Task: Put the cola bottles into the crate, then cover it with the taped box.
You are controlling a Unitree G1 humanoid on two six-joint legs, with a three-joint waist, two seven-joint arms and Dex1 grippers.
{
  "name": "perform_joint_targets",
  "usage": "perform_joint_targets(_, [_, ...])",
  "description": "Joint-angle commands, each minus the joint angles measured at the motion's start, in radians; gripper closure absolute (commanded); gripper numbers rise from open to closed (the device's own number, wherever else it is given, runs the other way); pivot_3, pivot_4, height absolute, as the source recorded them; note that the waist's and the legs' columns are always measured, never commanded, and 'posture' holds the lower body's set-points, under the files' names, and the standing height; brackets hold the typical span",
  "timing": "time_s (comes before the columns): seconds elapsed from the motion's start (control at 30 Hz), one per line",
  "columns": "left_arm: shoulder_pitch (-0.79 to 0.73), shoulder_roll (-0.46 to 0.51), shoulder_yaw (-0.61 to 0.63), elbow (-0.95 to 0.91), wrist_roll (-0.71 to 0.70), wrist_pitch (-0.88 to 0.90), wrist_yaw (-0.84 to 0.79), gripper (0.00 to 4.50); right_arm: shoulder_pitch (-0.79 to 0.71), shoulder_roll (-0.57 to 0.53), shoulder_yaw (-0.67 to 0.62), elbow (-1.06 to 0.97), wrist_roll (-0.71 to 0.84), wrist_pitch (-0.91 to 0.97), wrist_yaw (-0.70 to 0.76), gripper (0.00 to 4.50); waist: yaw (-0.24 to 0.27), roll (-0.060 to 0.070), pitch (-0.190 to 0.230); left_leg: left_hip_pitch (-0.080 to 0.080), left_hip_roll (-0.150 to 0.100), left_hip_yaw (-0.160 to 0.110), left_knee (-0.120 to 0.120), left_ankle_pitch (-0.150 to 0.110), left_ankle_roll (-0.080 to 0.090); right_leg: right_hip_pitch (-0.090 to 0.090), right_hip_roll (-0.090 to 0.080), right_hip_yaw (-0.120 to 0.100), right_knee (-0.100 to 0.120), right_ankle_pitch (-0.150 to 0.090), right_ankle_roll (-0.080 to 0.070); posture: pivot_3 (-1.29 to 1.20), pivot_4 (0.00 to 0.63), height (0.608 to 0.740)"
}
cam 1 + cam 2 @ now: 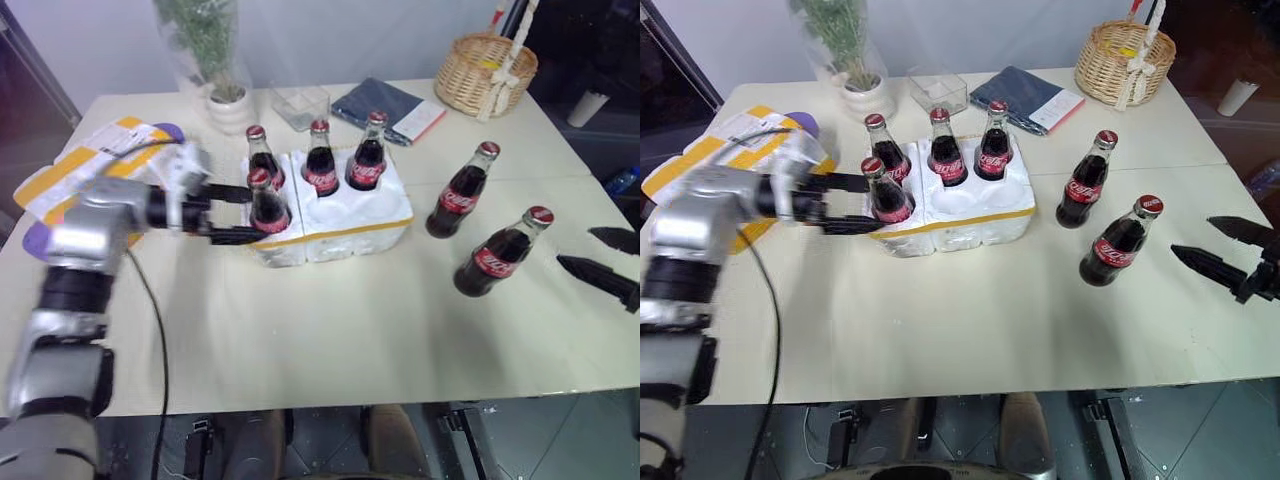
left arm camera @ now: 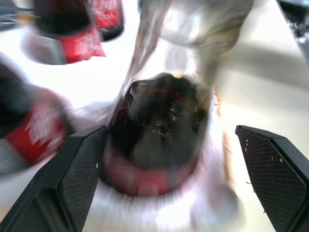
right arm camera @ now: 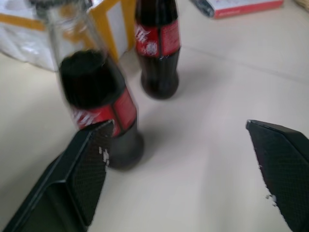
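On the pale surface [image 1: 330, 330], four cola bottles [image 1: 322, 160] sit in the crate [image 1: 340, 235]; the left hand [image 1: 232, 213] flanks one with fingers spread, and the open right hand [image 1: 1225, 250] should next close on the nearest loose bottle [image 1: 1118, 243] just ahead of it.

Glossy glass cola bottles [image 1: 480, 200], matt white foam crate [image 1: 345, 235], woven wicker basket [image 1: 485, 70].
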Motion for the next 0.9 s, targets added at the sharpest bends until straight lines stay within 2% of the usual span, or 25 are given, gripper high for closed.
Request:
perform_joint_targets(0.03, [0.073,0.163,0.161,-0.206,-0.217,0.229,-0.096,0.07,0.065,0.025,-0.087,-0.101,0.059,0.046,-0.004,0.0,0.002,0.0,0.0,0.001,0.0,0.0,0.001,0.0,0.0,0.001,0.0,0.0,0.0,0.0,0.0,0.0,0.15,0.737])
perform_joint_targets(0.1, [0.132,0.224,0.208,-0.297,-0.305,0.313,-0.117,0.07,0.105,0.046,-0.101,-0.153,0.088,0.08,-0.011,0.0,0.006,0.0,0.0,0.001,0.0,0.0,0.0,0.0,0.0,0.002,0.0,0.0,-0.001,0.0,0.0,0.0,0.15,0.737])
perform_joint_targets(0.2, [0.234,0.215,0.192,-0.446,-0.32,0.301,-0.069,0.07,0.15,0.091,-0.079,-0.267,0.1,0.09,-0.055,0.0,0.023,0.001,-0.001,0.003,0.0,0.0,0.001,0.0,0.0,0.006,0.0,0.0,-0.001,-0.001,0.0,0.0,0.15,0.737])
perform_joint_targets(0.27, [0.271,0.175,0.167,-0.486,-0.307,0.273,-0.022,0.07,0.138,0.116,-0.063,-0.304,0.12,0.112,-0.103,0.0,0.032,0.001,-0.001,0.006,0.0,0.0,0.001,0.0,0.0,0.009,0.0,0.0,-0.002,-0.002,-0.001,0.0,0.15,0.737])
perform_joint_targets(0.37, [0.302,0.09,0.095,-0.511,-0.245,0.204,0.058,0.07,0.111,0.159,-0.015,-0.35,0.146,0.137,-0.172,0.0,0.035,-0.002,-0.003,0.006,0.0,0.0,0.002,0.0,0.0,0.009,0.0,0.0,-0.002,-0.002,-0.003,0.0,0.15,0.737])
perform_joint_targets(0.5, [0.282,0.024,0.027,-0.504,-0.195,0.159,0.124,0.07,0.067,0.186,0.043,-0.351,0.155,0.147,-0.232,0.0,0.034,-0.003,-0.002,0.004,0.0,0.0,0.002,0.0,0.0,0.007,0.0,0.0,-0.003,-0.001,-0.001,0.0,0.15,0.737])
perform_joint_targets(0.73, [0.26,-0.006,0.001,-0.506,-0.199,0.152,0.152,0.07,0.011,0.201,0.091,-0.307,0.187,0.163,-0.269,0.0,0.033,-0.004,-0.002,0.003,0.0,0.0,0.001,0.0,0.0,0.007,0.0,0.0,-0.003,-0.001,0.0,0.0,0.15,0.737])
perform_joint_targets(0.9, [0.252,-0.009,-0.01,-0.501,-0.195,0.144,0.152,0.07,-0.044,0.211,0.171,-0.262,0.164,0.148,-0.285,0.0,0.031,-0.003,-0.002,0.003,0.0,0.0,0.001,0.0,0.0,0.006,0.0,0.0,-0.003,-0.001,0.0,0.0,0.15,0.737])
